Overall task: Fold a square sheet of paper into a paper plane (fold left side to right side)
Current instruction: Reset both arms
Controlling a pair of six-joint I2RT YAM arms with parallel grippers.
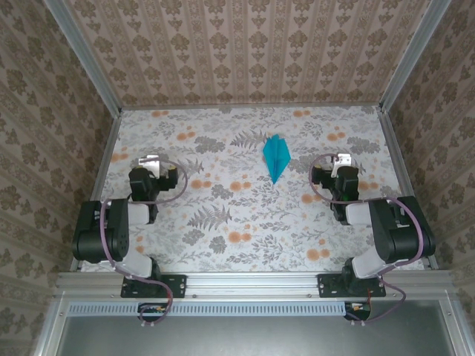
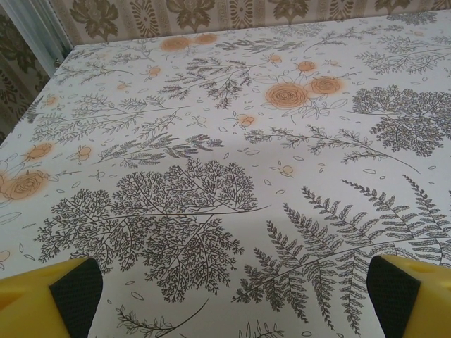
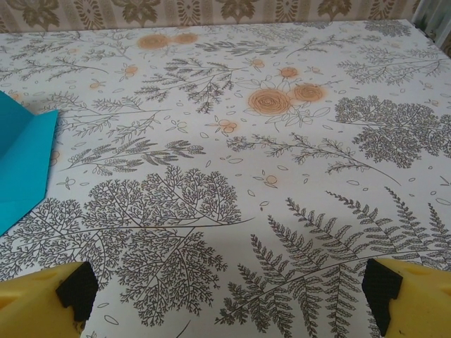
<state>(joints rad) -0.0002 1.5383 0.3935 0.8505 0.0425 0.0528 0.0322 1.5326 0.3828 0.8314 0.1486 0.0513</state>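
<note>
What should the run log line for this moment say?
paper plane: folded, lying on table, nearer right gripper | left gripper: open, empty | right gripper: open, empty

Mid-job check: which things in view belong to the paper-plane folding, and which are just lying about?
Belongs to the job:
paper plane, already folded, lying free on the table
left gripper, open
right gripper, open

Just there:
floral table cover
patterned walls
aluminium frame rail
</note>
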